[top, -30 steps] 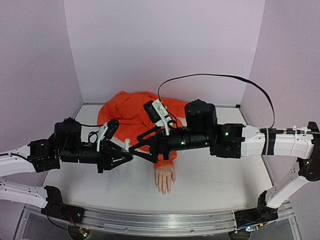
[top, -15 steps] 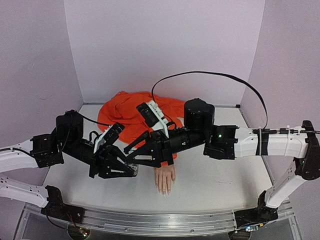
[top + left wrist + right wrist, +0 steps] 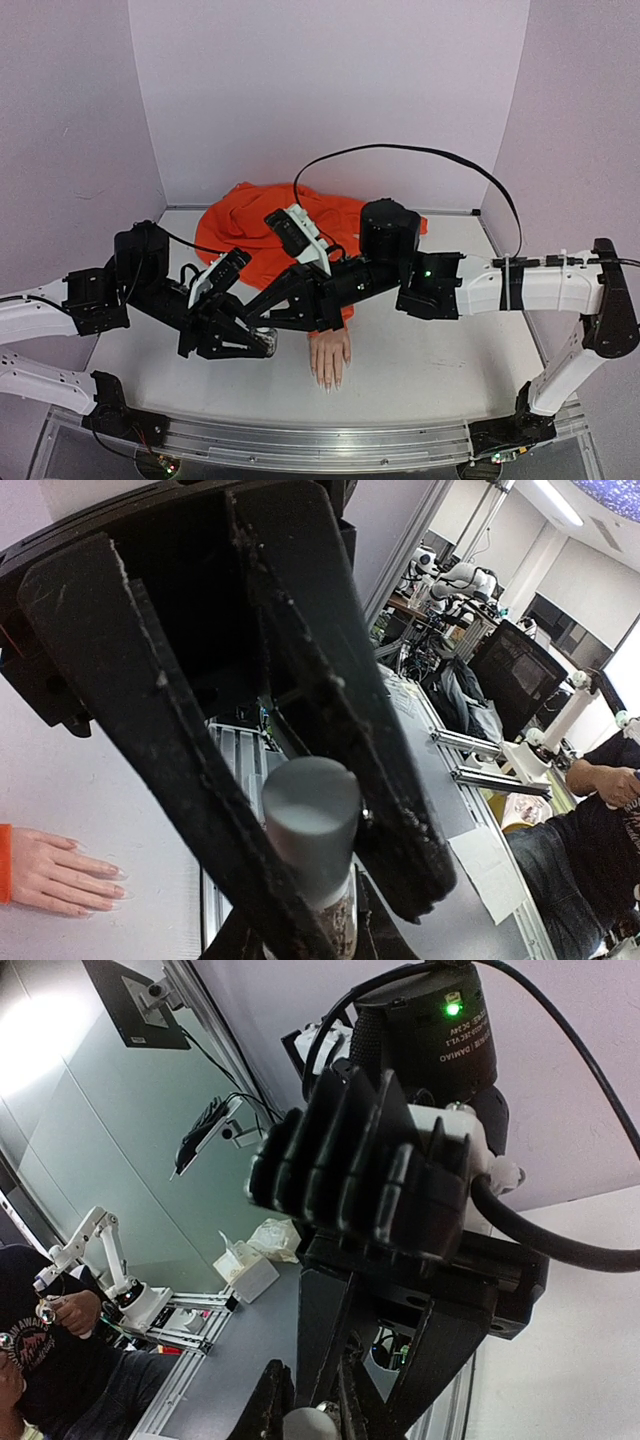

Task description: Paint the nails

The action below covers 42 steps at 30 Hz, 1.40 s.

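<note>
Two arms met low over the table [image 3: 430, 360], just left of the mannequin hand [image 3: 330, 355], which lay flat below its orange sleeve [image 3: 250, 225]. The left gripper [image 3: 262, 345] clamped a small bottle [image 3: 335, 920]. The right gripper [image 3: 310, 1410] was pinched shut on its pale cap [image 3: 310, 810], as far as its wrist view showed. Twisting against a slack lower hold could spin or tip the bottle, spilling polish. The nails [image 3: 328, 384], pointing toward the arm bases, looked bare.
</note>
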Available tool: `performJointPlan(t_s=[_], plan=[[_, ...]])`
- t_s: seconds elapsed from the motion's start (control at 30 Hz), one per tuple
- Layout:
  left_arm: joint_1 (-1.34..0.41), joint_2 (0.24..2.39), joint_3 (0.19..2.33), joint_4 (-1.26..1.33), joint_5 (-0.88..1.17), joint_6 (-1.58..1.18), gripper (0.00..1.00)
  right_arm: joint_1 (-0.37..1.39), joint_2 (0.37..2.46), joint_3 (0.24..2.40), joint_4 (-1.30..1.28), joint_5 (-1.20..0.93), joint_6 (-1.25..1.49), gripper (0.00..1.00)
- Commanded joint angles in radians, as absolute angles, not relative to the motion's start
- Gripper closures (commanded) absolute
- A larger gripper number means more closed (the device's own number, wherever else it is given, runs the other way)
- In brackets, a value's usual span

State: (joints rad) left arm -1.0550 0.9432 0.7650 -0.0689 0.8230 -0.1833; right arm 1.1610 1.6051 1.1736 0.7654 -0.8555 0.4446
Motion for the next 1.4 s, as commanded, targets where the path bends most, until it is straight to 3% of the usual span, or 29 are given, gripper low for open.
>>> performJointPlan(t_s=[0.0, 0.03, 0.23, 0.27, 0.33, 0.37, 0.43, 0.73, 0.77, 0.93, 1.03, 1.17, 1.37], plan=[[-1.058, 0.899, 0.778, -0.005, 0.646, -0.178, 1.0, 1.164, 1.62, 1.196, 0.842, -0.849, 0.443, 0.94], [-1.058, 0.887, 0.77, -0.007, 0.585, -0.172, 1.0, 1.164, 1.622, 1.187, 0.84, -0.827, 0.44, 0.99], [-1.057, 0.849, 0.74, -0.047, -0.053, -0.173, 1.0, 1.173, 1.663, 1.194, 0.71, -0.574, 0.429, 1.0], [-1.057, 0.851, 0.74, -0.058, -0.163, -0.195, 1.0, 1.189, 1.665, 1.213, 0.66, -0.377, 0.428, 1.0], [-1.058, 0.87, 0.748, -0.086, -0.302, -0.219, 1.0, 1.279, 1.672, 1.273, 0.431, 0.224, 0.512, 1.0], [-1.058, 0.884, 0.76, -0.101, -0.329, -0.216, 1.0, 1.326, 1.68, 1.295, 0.359, 0.408, 0.569, 1.0], [-1.058, 0.916, 0.788, -0.126, -0.333, -0.21, 1.0, 1.395, 1.701, 1.328, 0.339, 0.546, 0.593, 1.0], [-1.059, 0.959, 0.801, -0.165, -0.214, -0.206, 1.0, 1.378, 1.736, 1.404, 0.378, 0.306, 0.513, 1.0], [-1.059, 0.956, 0.797, -0.17, -0.205, -0.21, 1.0, 1.365, 1.723, 1.394, 0.384, 0.274, 0.508, 0.97], [-1.058, 0.943, 0.782, -0.21, -0.163, -0.228, 1.0, 1.304, 1.634, 1.326, 0.43, 0.073, 0.43, 0.57], [-1.058, 0.942, 0.783, -0.226, -0.139, -0.224, 1.0, 1.252, 1.585, 1.288, 0.437, -0.058, 0.395, 0.42], [-1.057, 0.919, 0.79, -0.226, -0.031, -0.201, 1.0, 1.176, 1.507, 1.206, 0.473, -0.213, 0.393, 0.27], [-1.057, 0.88, 0.792, -0.104, 0.444, -0.156, 1.0, 1.114, 1.449, 1.12, 0.568, -0.494, 0.367, 0.21]])
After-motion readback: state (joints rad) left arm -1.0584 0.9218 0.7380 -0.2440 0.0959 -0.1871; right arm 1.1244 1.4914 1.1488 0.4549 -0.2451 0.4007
